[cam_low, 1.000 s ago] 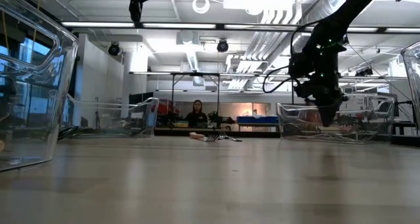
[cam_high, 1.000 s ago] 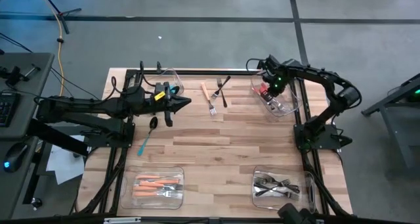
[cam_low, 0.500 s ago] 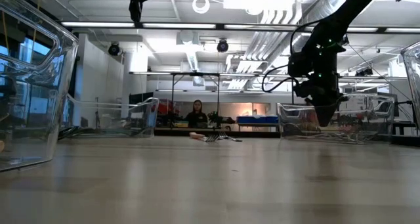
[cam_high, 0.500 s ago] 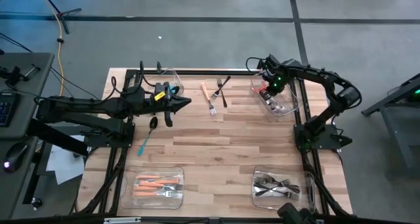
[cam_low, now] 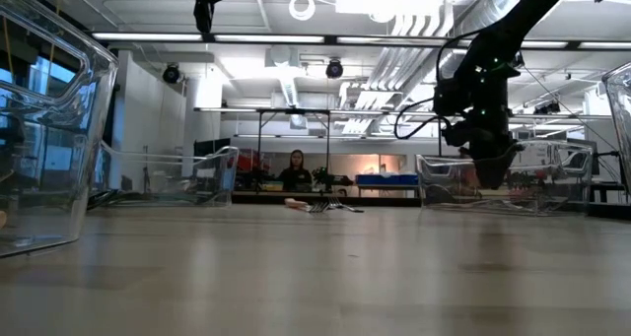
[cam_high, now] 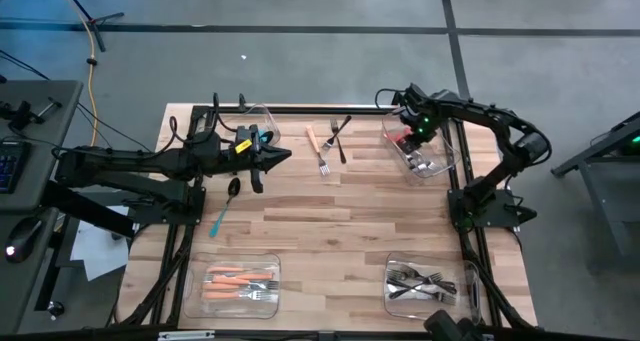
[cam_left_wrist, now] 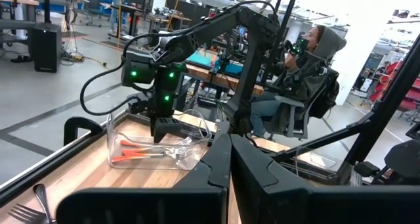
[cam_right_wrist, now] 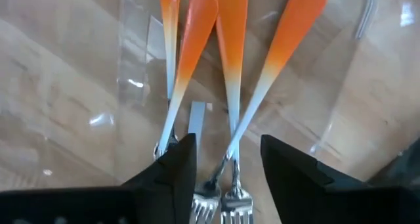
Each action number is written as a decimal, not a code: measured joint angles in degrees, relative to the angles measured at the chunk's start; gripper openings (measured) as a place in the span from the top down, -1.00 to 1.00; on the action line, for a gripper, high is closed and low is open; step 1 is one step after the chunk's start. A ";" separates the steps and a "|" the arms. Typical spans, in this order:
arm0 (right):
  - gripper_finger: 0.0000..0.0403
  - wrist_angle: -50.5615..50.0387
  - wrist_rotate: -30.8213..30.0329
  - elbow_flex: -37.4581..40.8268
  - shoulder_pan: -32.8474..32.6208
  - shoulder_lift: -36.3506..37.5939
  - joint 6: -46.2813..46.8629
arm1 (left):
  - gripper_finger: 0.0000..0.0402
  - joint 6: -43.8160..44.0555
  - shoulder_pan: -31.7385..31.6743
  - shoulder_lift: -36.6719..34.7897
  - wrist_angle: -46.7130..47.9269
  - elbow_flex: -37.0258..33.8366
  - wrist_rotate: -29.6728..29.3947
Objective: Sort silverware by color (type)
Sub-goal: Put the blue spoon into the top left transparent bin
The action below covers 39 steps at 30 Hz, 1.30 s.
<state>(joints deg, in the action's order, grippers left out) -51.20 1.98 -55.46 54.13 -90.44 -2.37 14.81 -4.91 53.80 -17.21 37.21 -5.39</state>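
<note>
The right gripper (cam_high: 409, 139) hangs over the clear bin (cam_high: 443, 165) at the far right corner of the table (cam_high: 330, 231), its jaws parted with nothing between them. In the right wrist view the two dark fingers (cam_right_wrist: 172, 168) stand apart just above four red-orange-handled forks (cam_right_wrist: 230, 46) that lie fanned on that bin's floor, handles pointing away from the jaws and tines near them. From the left wrist view the same forks show as red-orange streaks inside the bin, directly under the right gripper.

The left gripper (cam_high: 284, 156) waits on the other side of the table from that bin, level with it, jaws closed and holding nothing; in its own wrist view the fingers (cam_left_wrist: 216, 178) meet in a tight seam.

Between the two grippers, left of the far right bin, three loose pieces lie close together on the table: an orange-handled fork (cam_high: 318, 149) and a pair of dark metal forks (cam_high: 340, 137) that cross each other. Further left, just on the near side of the left gripper, lies a teal-handled spoon (cam_high: 225, 207) with a dark bowl.

Toward the near edge, straight across from the far right bin, a second clear bin (cam_high: 470, 299) holds a heap of dark metal silverware (cam_high: 421, 282). A third bin (cam_high: 213, 268), at the near left, holds orange-handled pieces (cam_high: 238, 281). A fourth clear bin (cam_high: 264, 114) sits at the far left, beside the left arm.

A person (cam_left_wrist: 298, 79) sits on a chair beyond the table.
</note>
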 joint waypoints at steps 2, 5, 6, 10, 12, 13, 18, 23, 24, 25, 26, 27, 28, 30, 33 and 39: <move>0.23 -1.25 -0.02 0.00 0.00 0.62 -0.56 | 1.00 0.00 0.00 0.00 0.02 0.00 0.00; 0.23 -1.80 -0.02 0.00 0.00 3.55 -0.71 | 1.00 0.00 0.00 0.00 0.02 0.00 0.02; 0.23 -1.80 -0.02 0.00 -0.14 5.16 -0.81 | 1.00 0.00 0.00 0.00 0.02 0.00 0.01; 0.23 -0.28 1.51 0.00 -1.50 13.61 -0.67 | 1.00 0.00 0.00 0.00 0.02 0.00 0.02; 0.23 1.79 4.83 0.00 -2.57 18.34 0.27 | 1.00 0.00 0.00 0.00 0.02 0.00 0.02; 0.23 3.08 6.72 0.01 -3.29 20.62 1.22 | 1.00 0.00 0.00 0.00 0.04 0.00 0.02; 0.23 12.57 12.02 0.02 -10.48 29.48 6.38 | 1.00 0.07 0.00 0.00 0.04 0.00 0.04; 0.23 22.14 11.97 0.02 -21.48 32.44 9.76 | 1.00 0.09 0.00 0.00 0.02 0.00 0.04; 0.23 24.19 11.98 0.02 -23.86 32.42 10.08 | 1.00 0.09 0.00 0.00 0.04 0.00 0.04; 0.23 26.32 11.93 0.02 -26.20 32.27 10.34 | 1.00 0.14 0.00 0.00 0.03 0.00 0.06; 0.23 28.79 11.80 0.02 -28.45 32.00 10.36 | 1.00 0.54 0.00 0.00 -0.03 0.00 0.25; 0.23 31.26 11.56 0.02 -30.68 31.66 10.31 | 1.00 1.14 0.00 0.00 -0.17 0.00 0.43; 0.23 33.91 11.13 0.03 -32.85 31.30 10.15 | 1.00 1.50 0.00 0.00 -0.30 0.00 0.68; 0.23 39.38 8.80 0.04 -36.72 30.65 10.04 | 1.00 1.57 0.00 -0.04 -0.33 0.00 1.33; 0.23 45.66 4.48 0.04 -41.14 29.69 11.20 | 1.00 1.57 0.00 -0.04 -0.33 0.00 2.61; 0.23 43.56 -0.12 0.04 -45.51 29.31 11.09 | 1.00 1.55 0.02 -0.04 -0.29 0.00 2.91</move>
<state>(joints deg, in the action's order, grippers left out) -7.64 1.86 -55.42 8.62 -61.12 8.72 16.36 -4.89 53.76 -17.50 37.21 -2.48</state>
